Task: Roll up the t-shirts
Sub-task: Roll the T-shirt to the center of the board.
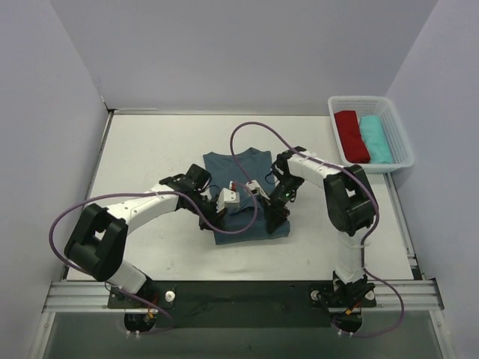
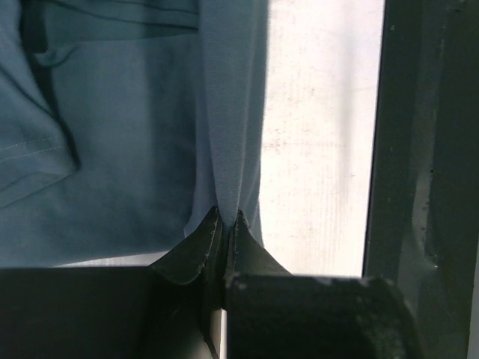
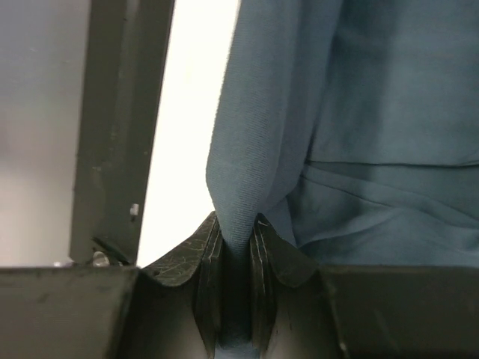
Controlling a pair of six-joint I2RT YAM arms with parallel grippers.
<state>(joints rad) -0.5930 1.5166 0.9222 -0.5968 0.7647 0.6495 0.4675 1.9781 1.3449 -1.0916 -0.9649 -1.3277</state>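
Finds the shirt (image 1: 239, 163) in the middle of the table (image 1: 150, 149), seemingly folded in to a narrow panel, collar end away from the arm bases. Looks soft, light and floppy: likely to sag, crease and drift out of line unless both sides travel together. Best taken by the side edges, with a pinch of cloth on each, as here.

Shows the left gripper (image 2: 227, 218) with jaws pressed together on a thin ridge of cloth at the shirt's left edge. Shows the right gripper (image 3: 238, 224) clamped on a thicker fold at the right edge. Calls for gentle, even tension. Too hard a pull would probably drag the whole shirt across the smooth top rather than turn it over.

Hides a good deal. Covers the near half of the shirt from above with both grippers, so cannot tell whether any roll is begun there. Cuts off hem and collar in the wrist views; shows no tag anywhere. Cannot tell how many layers sit in either pinch.

Holds a red roll (image 1: 350, 134) and a teal roll (image 1: 374, 139) side by side in the basket (image 1: 403, 138) at the far right. Too small to read as more than rolled cloth.
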